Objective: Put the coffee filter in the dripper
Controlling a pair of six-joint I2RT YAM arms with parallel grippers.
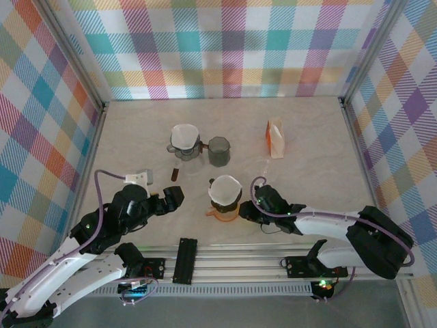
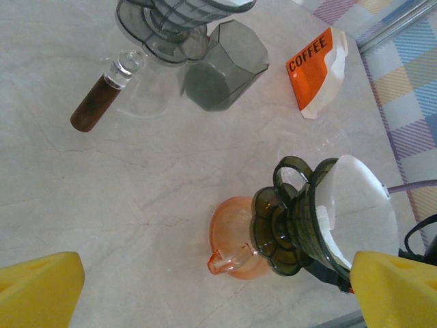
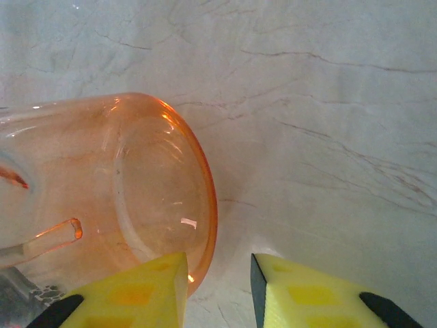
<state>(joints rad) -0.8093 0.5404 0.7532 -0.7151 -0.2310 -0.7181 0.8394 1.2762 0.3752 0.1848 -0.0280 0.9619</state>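
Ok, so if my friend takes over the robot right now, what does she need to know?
Left gripper: fingers open, holding nothing, a little to the left of the orange carafe.
Right gripper: fingers partly closed, holding nothing, low by the carafe's base. Whether a finger touches the glass is unclear.
Things: the white filter sits inside the dark dripper, which stands on the orange carafe.
Farther back: a second dripper with its own filter, a grey cup and a coffee bag.
Done: the filter looks to be in place.
Left: probably push the carafe and dripper left with the right gripper, towards the left one.
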